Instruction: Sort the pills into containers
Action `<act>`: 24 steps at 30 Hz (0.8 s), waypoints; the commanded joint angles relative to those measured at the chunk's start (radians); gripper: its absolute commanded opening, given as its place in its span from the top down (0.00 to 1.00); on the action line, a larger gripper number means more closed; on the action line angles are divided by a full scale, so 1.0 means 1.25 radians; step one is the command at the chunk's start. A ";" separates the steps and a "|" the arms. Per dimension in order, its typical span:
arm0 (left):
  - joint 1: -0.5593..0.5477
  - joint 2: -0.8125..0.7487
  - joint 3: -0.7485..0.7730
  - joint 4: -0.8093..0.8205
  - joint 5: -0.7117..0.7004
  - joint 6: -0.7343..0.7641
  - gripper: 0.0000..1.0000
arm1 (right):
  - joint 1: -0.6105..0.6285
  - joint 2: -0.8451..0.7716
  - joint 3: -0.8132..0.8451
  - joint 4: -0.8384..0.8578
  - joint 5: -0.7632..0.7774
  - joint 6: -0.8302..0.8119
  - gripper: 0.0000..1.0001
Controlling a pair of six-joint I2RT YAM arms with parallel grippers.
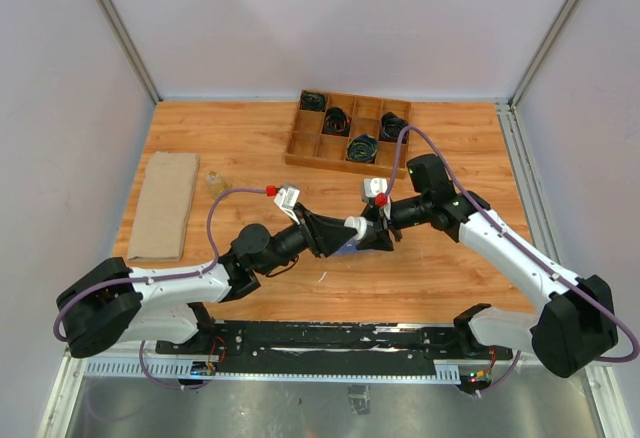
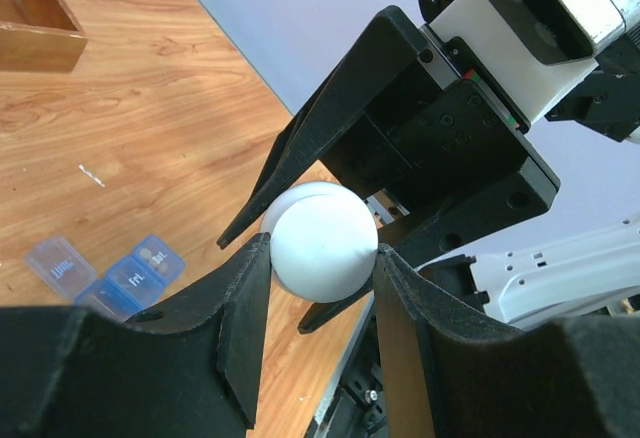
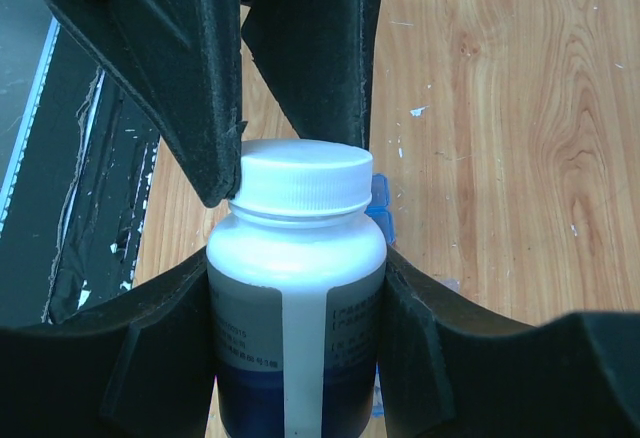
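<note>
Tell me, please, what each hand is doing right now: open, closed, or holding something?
Left hand: closed on the white cap.
Right hand: closed around the bottle, just below that cap.

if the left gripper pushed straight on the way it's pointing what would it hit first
The white cap, which sits between the fingers of the left gripper. Just beyond it, the right gripper grips the bottle by its body.

Smooth white plastic bottle (image 3: 295, 298), slightly glossy; matt white plastic cap (image 3: 300, 180). Translucent blue plastic organizer (image 2: 132, 276). Grained wood table (image 1: 250, 148), satin finish. Matt black, grainy fingers (image 3: 470, 358).
</note>
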 commanded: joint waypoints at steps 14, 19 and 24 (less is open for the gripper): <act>-0.014 -0.063 0.004 -0.047 0.025 0.039 0.29 | -0.010 -0.002 0.024 0.016 0.003 -0.003 0.99; -0.014 -0.098 -0.039 -0.076 0.029 0.073 0.26 | -0.010 -0.004 0.022 0.017 0.003 -0.003 0.99; -0.014 -0.123 -0.069 -0.086 0.083 0.157 0.25 | -0.010 -0.005 0.023 0.017 0.002 -0.002 0.99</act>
